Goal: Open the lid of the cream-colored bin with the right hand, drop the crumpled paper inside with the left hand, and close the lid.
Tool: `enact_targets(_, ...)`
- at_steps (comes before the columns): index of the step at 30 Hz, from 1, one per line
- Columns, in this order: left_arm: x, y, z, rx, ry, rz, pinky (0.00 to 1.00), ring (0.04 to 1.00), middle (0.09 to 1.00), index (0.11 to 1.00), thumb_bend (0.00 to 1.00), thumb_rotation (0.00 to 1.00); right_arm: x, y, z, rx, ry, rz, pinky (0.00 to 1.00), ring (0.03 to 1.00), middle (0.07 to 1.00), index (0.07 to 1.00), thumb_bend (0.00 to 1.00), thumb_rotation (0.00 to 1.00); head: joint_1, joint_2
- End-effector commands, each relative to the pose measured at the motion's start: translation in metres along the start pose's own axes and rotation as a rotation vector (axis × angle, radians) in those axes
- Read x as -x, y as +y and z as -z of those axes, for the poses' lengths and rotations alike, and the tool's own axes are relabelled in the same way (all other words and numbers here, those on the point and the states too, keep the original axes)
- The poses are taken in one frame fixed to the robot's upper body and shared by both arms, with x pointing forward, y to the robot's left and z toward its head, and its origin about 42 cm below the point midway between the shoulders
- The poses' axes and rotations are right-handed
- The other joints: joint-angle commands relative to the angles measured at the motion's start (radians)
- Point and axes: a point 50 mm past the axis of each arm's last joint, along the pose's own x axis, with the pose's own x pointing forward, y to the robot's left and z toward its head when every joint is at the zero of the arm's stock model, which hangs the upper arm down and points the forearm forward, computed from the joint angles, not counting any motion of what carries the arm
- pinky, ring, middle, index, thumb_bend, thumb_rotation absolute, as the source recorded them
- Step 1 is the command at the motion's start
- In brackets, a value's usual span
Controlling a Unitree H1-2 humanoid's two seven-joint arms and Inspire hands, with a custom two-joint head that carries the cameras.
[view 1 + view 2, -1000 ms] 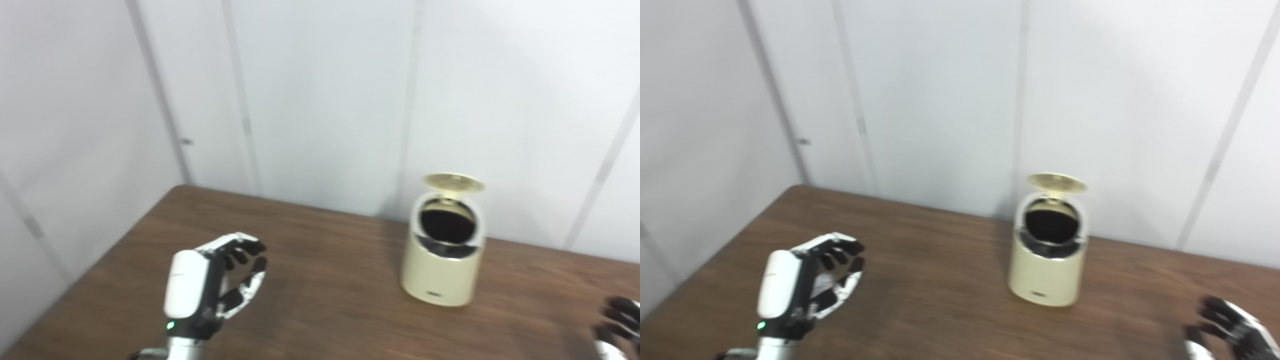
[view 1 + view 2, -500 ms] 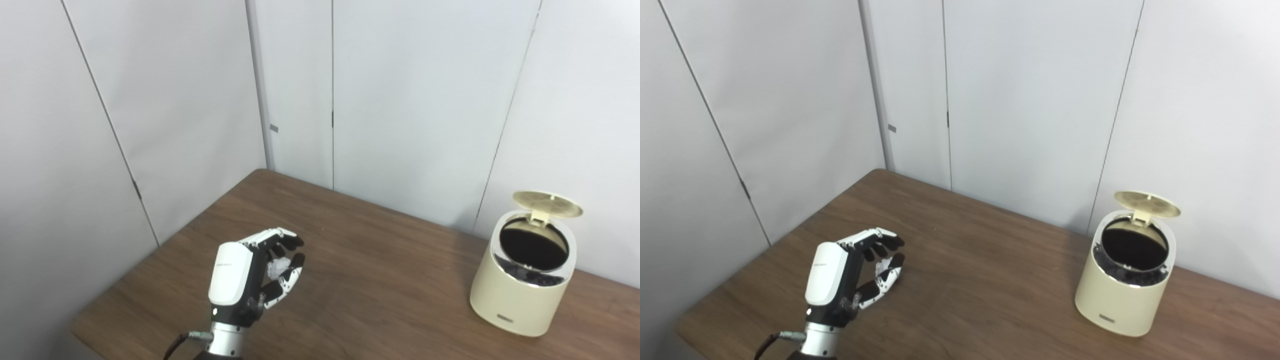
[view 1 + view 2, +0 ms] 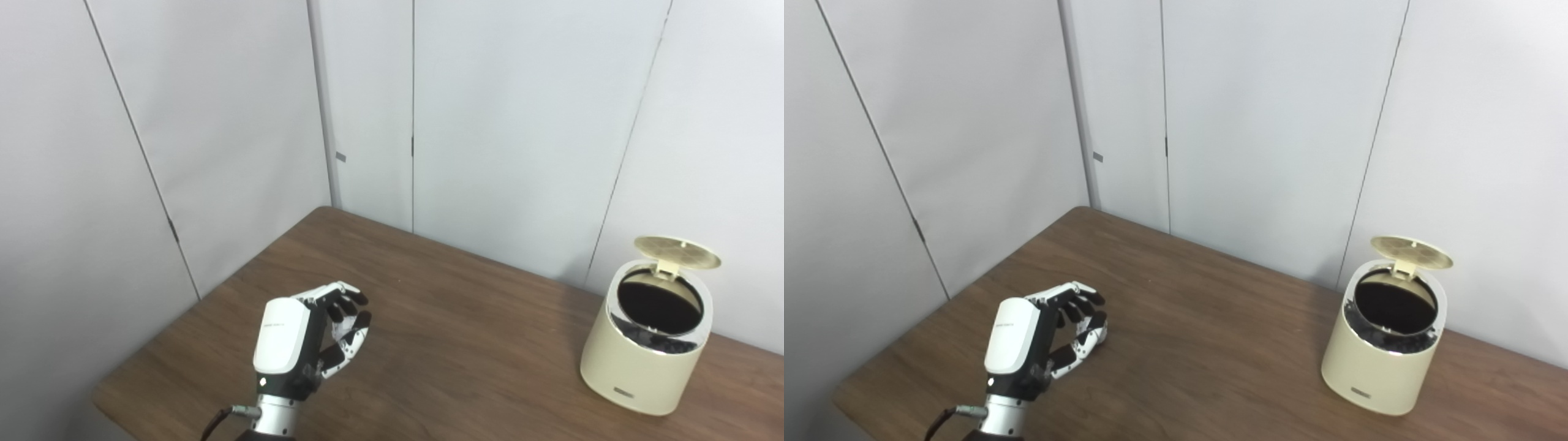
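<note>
Cream-coloured cylindrical plastic bin [image 3: 1381,355], round lid [image 3: 1411,252] raised. White-and-black left hand [image 3: 1038,343] curled, contents indiscernible: carry squarely above opening before releasing.

Dark brown wooden table [image 3: 465,355] in a corner of pale grey wall panels [image 3: 514,122].

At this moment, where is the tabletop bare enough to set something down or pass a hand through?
The widest bare stretch lies between the left hand and the cream-colored bin, whose lid stands open. The table also shows bare from the hand back to the far corner by the wall. Nowhere looks crowded; the right hand is out of view.
</note>
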Motion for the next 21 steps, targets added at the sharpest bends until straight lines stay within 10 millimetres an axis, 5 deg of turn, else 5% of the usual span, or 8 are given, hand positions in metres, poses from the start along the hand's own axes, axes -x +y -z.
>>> enact_targets(1,-0.013,0.008,-0.001,-0.025,-0.043,-0.023,0.43,0.529,0.577,0.581,0.52,0.28,0.023,-0.031,0.025,0.100,0.072,-0.016,0.53,0.632,0.657,0.618,0.42,0.56,0.002,0.001)
enact_targets(6,-0.014,0.009,0.005,-0.079,-0.004,0.029,0.54,0.640,0.677,0.669,0.94,0.43,0.023,-0.030,0.024,0.102,0.070,-0.019,0.52,0.624,0.652,0.616,0.43,0.57,0.004,-0.001)
enact_targets(21,-0.014,0.005,0.011,-0.196,0.052,0.131,0.54,0.677,0.753,0.771,1.00,0.53,0.025,-0.030,0.026,0.089,0.081,-0.022,0.51,0.617,0.647,0.611,0.45,0.58,-0.008,-0.010)
